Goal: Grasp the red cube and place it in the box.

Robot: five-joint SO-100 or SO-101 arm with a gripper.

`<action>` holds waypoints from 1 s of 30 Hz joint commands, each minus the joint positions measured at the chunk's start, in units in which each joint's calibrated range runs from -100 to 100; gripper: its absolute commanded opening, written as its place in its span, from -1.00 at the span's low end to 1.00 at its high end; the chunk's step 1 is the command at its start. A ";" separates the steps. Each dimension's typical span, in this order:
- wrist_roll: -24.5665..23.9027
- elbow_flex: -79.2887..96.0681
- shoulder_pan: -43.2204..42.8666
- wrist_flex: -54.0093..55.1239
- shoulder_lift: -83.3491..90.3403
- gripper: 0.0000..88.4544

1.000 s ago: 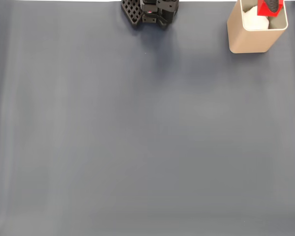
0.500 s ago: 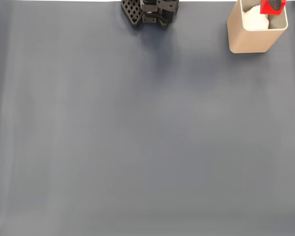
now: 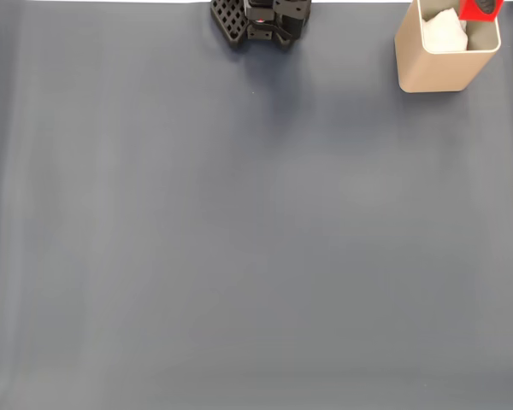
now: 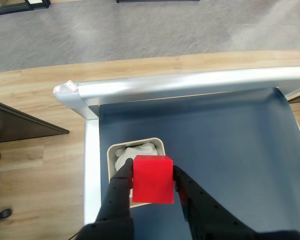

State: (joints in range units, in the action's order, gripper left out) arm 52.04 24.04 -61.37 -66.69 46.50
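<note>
The red cube (image 4: pixel 152 179) sits between my black fingers in the wrist view, and my gripper (image 4: pixel 151 181) is shut on it, held well above the table. Below and behind the cube stands the beige box (image 4: pixel 111 156), with white crumpled material inside. In the fixed view the box (image 3: pixel 432 73) stands at the top right corner of the mat, and the red cube (image 3: pixel 480 8) shows at the frame's top edge over its far right rim.
The arm's black base (image 3: pixel 261 21) stands at the top middle of the dark blue mat (image 3: pixel 239 239). In the wrist view a metal table edge (image 4: pixel 190 82) runs past the box, with wooden floor beyond.
The cube has risen toward the top edge of the fixed view, over the box, still held in my gripper.
</note>
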 commanded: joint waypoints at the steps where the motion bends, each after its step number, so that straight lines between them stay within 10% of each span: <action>1: -0.20 0.20 -0.86 1.00 2.09 -0.89; 30: -0.10 1.57 0.63 -4.58 5.30 -0.04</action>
State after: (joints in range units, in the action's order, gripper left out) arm 52.23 26.78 -62.12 -70.19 49.53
